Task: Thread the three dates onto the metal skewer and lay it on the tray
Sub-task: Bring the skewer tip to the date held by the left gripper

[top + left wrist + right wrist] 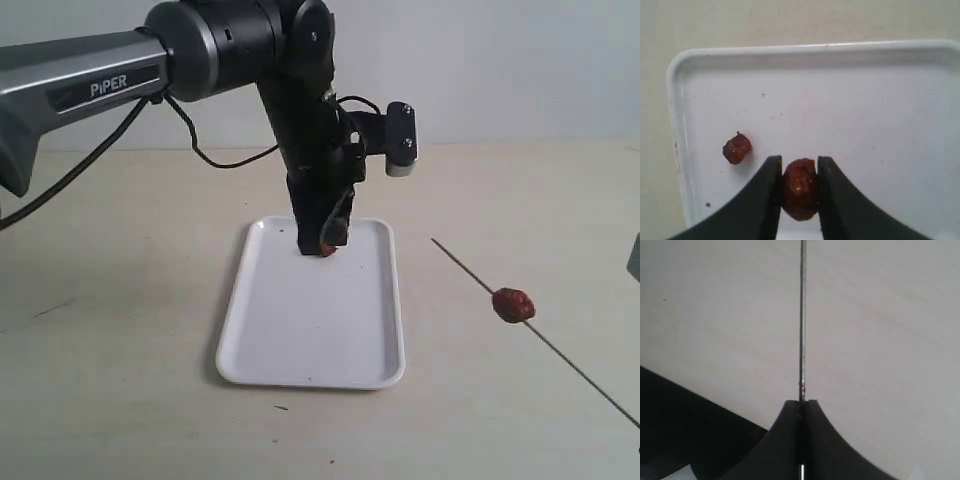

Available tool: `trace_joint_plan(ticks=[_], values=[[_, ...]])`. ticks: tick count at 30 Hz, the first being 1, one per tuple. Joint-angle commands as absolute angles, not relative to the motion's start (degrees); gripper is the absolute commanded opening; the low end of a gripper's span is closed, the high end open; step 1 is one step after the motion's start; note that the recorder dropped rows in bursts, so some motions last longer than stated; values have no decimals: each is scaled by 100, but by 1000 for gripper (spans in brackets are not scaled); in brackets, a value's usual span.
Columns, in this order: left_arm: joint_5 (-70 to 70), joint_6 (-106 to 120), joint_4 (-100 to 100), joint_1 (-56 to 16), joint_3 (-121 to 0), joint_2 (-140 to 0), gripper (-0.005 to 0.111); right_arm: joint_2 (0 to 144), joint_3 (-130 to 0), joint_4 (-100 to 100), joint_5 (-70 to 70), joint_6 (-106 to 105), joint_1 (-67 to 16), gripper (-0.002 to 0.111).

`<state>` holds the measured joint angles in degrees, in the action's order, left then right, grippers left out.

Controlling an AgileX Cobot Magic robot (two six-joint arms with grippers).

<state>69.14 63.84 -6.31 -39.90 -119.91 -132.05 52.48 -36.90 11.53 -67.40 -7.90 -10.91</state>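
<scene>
The left pincer [322, 240] hangs upright over the 12 o'clock end of the tray [310, 330], which lies in the middle of the pale worktop [120, 400]. In the left wrist view its two black fingers [765, 200] are pinching the held date [800, 192] by its sides, well above the white floor of the tray. The loose date [737, 148] lies on the tray below the pincer, apart from both the fingers and the held fruit; it shows only in that wrist view, since from outside the pincer body and arm stand in front of it. A wrist camera [400, 140] juts from the arm towards 3 o'clock, and a black cable [200, 150] loops under the arm at 10 o'clock. Off the tray at 3 o'clock, well apart from it, the metal skewer [465, 270] slants from 10 o'clock down to 4 o'clock and runs out of the picture; the threaded date [513, 305] sits on it about midway along the visible stretch. The right pincer [801, 404] is pressed together on the skewer, with the rod standing straight out between its tips over bare worktop. A grey sliver [635, 255] at the 3 o'clock edge may be part of the right arm.
</scene>
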Motion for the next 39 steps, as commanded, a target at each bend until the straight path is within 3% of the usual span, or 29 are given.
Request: trace_joint_plan(ticks=[1,13,24,39], values=[[6996,7153,-694,-3910,-12010,-13094,26,5262,-3691,1555,-6894,-1194,-1065,0],[6996,9627,-1860,-3888,-11898,-12539,26,5677,-3691,1716,-6844,-1502,-1065,0],[6996,10470,-1883,-3888,-10860,-12007,26,5677,-3691,1816,-6645,-1594,-1065,0],[6996,11189,-2146,-3936,-10774,-11930,26,5677,-3691,2434,-6761,-2144,-1065,0]])
